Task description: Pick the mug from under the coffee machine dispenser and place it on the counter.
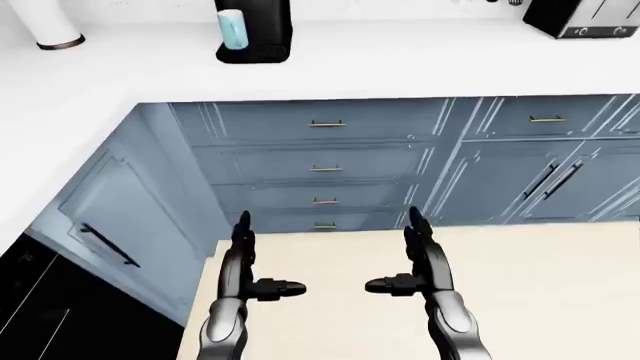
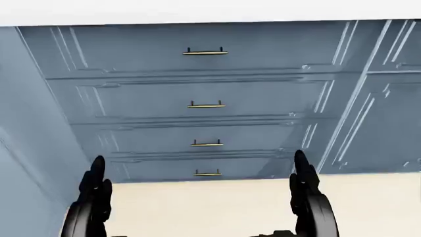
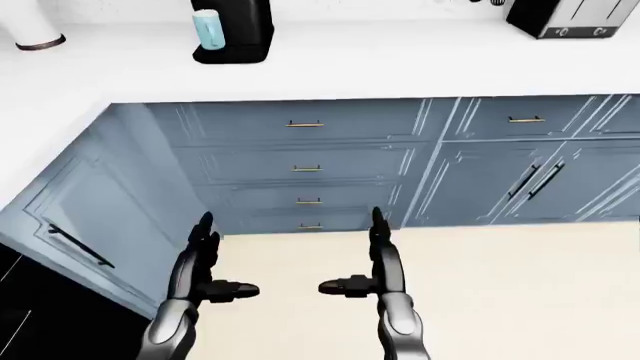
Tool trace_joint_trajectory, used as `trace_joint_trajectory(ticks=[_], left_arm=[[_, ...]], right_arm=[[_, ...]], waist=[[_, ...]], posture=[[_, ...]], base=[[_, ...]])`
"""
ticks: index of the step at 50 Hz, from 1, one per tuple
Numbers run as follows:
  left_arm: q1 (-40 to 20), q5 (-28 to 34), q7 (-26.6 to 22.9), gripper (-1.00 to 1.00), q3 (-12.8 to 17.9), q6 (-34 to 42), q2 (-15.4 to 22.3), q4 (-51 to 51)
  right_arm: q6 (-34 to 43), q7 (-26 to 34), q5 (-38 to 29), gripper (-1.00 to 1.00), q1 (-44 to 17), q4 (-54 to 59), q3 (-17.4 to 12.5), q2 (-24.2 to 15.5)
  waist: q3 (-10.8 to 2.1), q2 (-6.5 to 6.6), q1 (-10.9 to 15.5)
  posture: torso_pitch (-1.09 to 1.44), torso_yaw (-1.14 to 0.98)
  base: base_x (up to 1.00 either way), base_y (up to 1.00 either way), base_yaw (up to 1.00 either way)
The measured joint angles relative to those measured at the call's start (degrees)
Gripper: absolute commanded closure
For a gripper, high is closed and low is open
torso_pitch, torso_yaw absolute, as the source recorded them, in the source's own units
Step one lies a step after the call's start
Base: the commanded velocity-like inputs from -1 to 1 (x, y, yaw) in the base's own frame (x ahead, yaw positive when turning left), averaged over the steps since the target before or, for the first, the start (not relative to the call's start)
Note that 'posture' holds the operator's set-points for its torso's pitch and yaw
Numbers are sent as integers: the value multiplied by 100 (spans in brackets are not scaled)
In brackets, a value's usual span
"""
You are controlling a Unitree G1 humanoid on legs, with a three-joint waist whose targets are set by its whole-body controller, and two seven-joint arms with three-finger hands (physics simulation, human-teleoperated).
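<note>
A light blue mug (image 1: 232,29) stands under the dispenser of a black coffee machine (image 1: 256,28) on the white counter (image 1: 400,64), near the top of the left-eye view. Both hands hang low over the floor, far below the mug. My left hand (image 1: 250,262) is open, fingers up and thumb pointing inward. My right hand (image 1: 410,259) mirrors it, also open and holding nothing. The head view shows only the fingertips of both hands against the blue drawers.
Blue drawer fronts (image 1: 326,161) with brass handles face me; cabinet doors (image 1: 545,176) lie to the right. A white paper-towel roll (image 1: 48,22) stands top left, a toaster (image 1: 585,16) top right. The counter wraps down the left side above a dark appliance (image 1: 50,307).
</note>
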Motion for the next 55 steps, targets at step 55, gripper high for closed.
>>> trace_joint_trajectory(ticks=[55], left_arm=[[-1266, -728, -73, -100, 1963, 2159, 1370, -2749]], right_arm=[[2038, -206, 1419, -100, -2331, -1459, -1776, -1849]], waist=[[-290, -11, 48]], posture=[[0, 0]], base=[[0, 0, 0]])
